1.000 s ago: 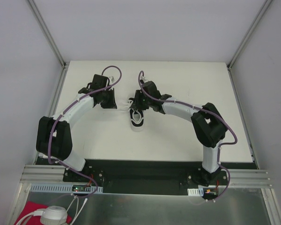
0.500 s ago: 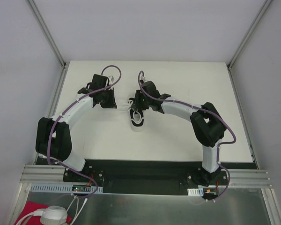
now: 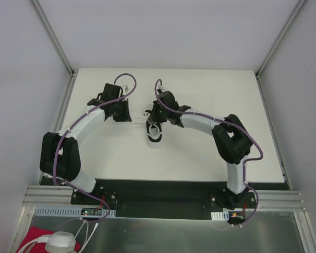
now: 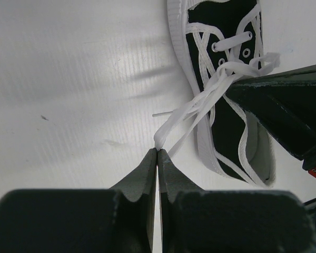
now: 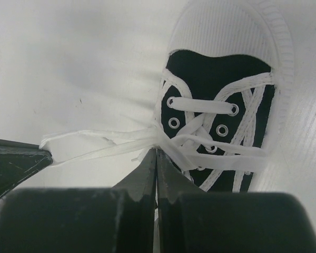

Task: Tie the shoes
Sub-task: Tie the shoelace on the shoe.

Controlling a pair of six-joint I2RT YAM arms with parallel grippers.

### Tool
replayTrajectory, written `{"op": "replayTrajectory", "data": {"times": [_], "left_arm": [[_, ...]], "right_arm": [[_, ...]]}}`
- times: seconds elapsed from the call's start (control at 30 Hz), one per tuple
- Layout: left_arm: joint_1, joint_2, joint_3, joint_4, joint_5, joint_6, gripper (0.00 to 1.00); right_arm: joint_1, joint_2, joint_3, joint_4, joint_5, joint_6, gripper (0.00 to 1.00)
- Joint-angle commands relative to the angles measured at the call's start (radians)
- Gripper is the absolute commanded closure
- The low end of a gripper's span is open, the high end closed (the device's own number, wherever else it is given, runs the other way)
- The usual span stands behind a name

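Evidently left tool (image 4: 157, 152) pinches lace (image 4: 184, 113) (taut).

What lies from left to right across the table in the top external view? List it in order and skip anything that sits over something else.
left gripper → laces → sneaker → right arm's elbow. The right gripper is over the sneaker, so it is left out.
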Motion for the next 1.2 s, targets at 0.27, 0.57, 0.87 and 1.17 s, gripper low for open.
{"op": "replayTrajectory", "data": {"times": [0.27,0.57,0.87,1.17], "left_arm": [[0.000,-0.041,-0.013,-0.002,-0.011,0.006,1.00],[0.000,-0.041,-0.015,-0.002,-0.009,0.007,1.00],[0.000,-0.039,-0.013,-0.002,-0.009,0.007,1.00],[-0.002,-0.044,-0.015,-0.002,-0.009,0.007,1.00]], "right_arm": [[0.001,-0.114,-0.115,0.118,0.013,0.022,0.99],[0.005,-0.092,-0.103,0.144,-0.007,0.043,0.76],[0.005,-0.054,-0.066,0.113,-0.002,0.043,0.74],[0.005,-0.006,-0.006,0.072,0.019,0.039,0.79]]}}
